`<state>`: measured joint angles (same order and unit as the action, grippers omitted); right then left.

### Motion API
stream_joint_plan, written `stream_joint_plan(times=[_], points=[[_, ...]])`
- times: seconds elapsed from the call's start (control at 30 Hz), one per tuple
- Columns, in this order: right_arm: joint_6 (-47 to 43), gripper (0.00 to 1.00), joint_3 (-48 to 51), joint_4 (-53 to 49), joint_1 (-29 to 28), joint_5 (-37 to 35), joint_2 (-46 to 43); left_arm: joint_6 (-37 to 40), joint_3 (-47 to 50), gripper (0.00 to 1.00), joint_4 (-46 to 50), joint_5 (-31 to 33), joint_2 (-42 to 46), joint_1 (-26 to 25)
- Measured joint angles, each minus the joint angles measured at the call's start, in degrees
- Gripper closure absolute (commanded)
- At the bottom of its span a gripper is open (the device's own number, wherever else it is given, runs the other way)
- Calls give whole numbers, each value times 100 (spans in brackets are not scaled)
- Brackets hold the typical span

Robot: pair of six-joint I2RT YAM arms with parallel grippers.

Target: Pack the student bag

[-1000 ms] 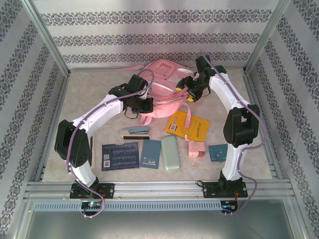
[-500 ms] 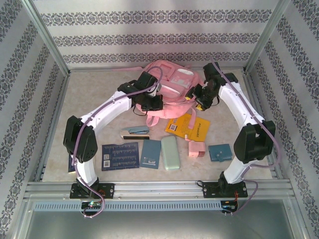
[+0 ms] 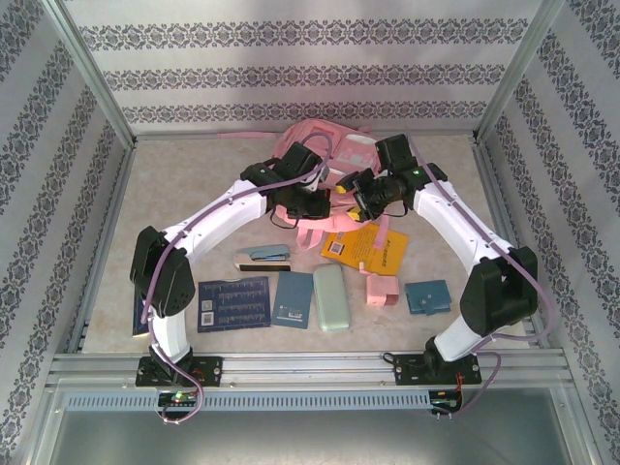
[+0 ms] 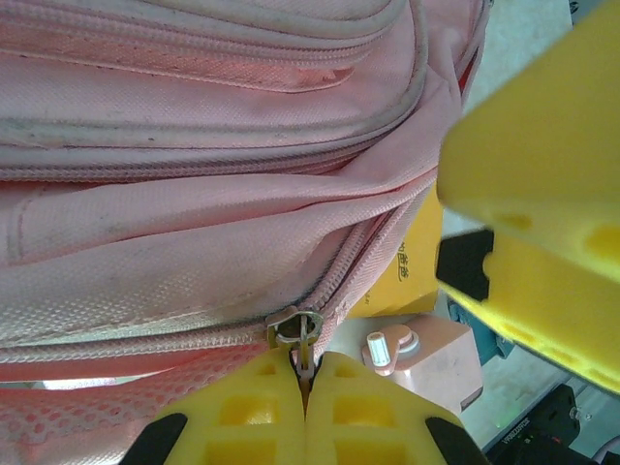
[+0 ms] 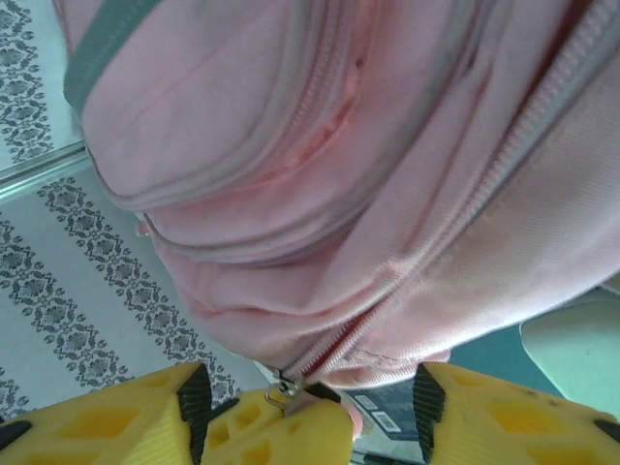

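Now, from above, both arms are closing inward, the left gripper and right gripper meeting at the near edge of the student bag at the back of the table. At the left wrist, jaws are pinching the zip pull tight. At the right wrist, jaws are narrowing but standing apart on nothing, so unzipping looks about to begin.

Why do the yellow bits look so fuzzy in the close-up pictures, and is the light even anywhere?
Left wrist view: the yellow block at the right sits too near the lens and is soft, while the zipper pull on the student bag is sharp. Right wrist view: the yellow fingers along the bottom blur, the fabric stays crisp. Top external view: flat, even light, faint shadows, posts splaying outward.
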<state>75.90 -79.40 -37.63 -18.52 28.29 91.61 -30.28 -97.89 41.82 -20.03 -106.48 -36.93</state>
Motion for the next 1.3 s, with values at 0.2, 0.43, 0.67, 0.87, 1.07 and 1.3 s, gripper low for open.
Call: stream_joint_plan(times=[0.2,0.43,0.67,0.87,1.07,1.3], points=[[48,61,-37,81,0,-221,339,2,0,100,20,72,0,-22],[-153,89,-70,-90,-11,-435,501,17,0,100,28,101,0,-22],[-542,100,-153,-212,2,-514,511,236,0,100,127,258,0,-66],[-968,100,-155,-321,129,-511,509,461,17,100,251,433,0,-85],[-1421,100,-229,-483,326,-490,525,522,304,100,249,487,24,22],[-1875,100,-339,-645,542,-378,564,566,706,100,173,485,192,457]])
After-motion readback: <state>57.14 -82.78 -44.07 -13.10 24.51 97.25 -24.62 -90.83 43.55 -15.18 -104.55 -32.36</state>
